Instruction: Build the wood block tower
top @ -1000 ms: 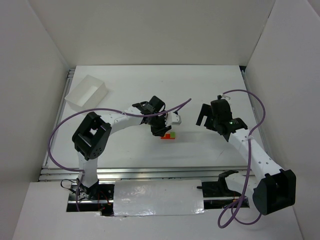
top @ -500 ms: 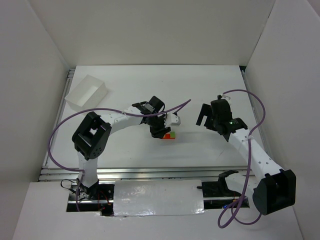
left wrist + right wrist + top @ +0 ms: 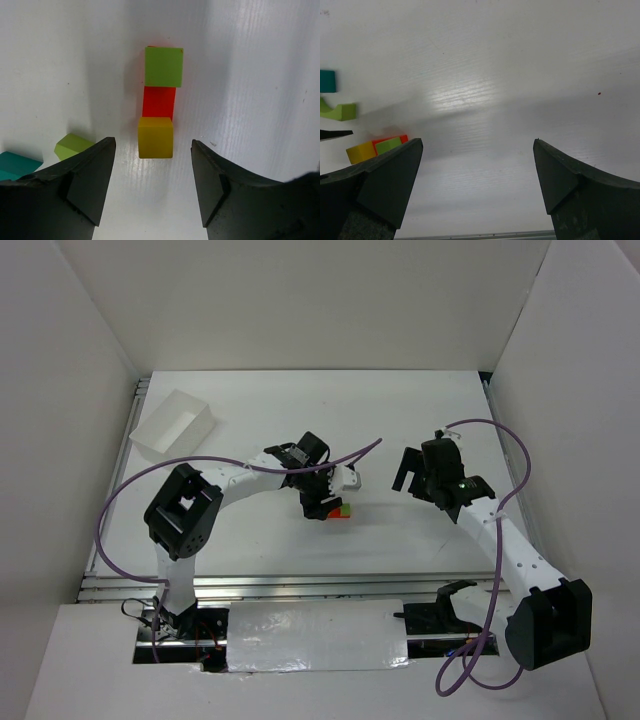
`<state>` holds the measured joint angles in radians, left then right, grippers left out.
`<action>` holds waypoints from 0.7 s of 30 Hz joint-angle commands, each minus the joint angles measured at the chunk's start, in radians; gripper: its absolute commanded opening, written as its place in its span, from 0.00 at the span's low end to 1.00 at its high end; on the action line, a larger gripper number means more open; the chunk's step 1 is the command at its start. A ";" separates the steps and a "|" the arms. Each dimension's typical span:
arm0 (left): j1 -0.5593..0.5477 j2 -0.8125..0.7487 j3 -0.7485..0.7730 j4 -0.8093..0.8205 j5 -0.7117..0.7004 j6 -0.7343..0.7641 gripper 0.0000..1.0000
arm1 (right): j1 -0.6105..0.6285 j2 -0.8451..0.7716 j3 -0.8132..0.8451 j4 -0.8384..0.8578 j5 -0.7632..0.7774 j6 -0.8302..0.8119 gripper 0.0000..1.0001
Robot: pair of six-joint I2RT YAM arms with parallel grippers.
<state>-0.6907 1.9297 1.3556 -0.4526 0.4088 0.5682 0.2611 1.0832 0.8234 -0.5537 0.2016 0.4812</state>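
Two small blocks lie in a touching row on the white table: yellow [image 3: 155, 137] and red, with a green [image 3: 164, 66] one on top of the red. My left gripper [image 3: 152, 185] is open and empty, just above the table, with the yellow block right in front of its jaw gap. In the top view the left gripper [image 3: 318, 502] partly covers the row [image 3: 341, 510]. A light green piece [image 3: 72, 145] and a teal piece [image 3: 17, 164] lie left of its jaws. My right gripper [image 3: 410, 472] is open and empty, well to the right of the row. The right wrist view shows the row [image 3: 377, 147] at its left edge.
A white rectangular box [image 3: 173, 425] stands at the back left of the table. White walls close in the table on three sides. A purple cable [image 3: 355, 452] arcs over the left arm. A green arch piece [image 3: 340, 111] and a teal block [image 3: 327, 81] lie beyond the row.
My left gripper has shifted slightly over the block row, covering more of it in the top view. The right arm has not moved.
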 commanded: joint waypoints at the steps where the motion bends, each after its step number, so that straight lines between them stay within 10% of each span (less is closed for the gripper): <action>1: -0.004 -0.005 0.008 0.035 -0.011 -0.017 0.75 | -0.003 -0.020 -0.012 0.040 0.015 -0.004 1.00; 21: -0.020 0.009 0.039 -0.012 0.018 0.018 0.57 | -0.005 -0.026 -0.017 0.043 0.019 -0.004 1.00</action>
<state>-0.6952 1.9297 1.3560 -0.4477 0.3985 0.5541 0.2611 1.0813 0.8223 -0.5529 0.2024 0.4812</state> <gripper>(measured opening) 0.570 0.996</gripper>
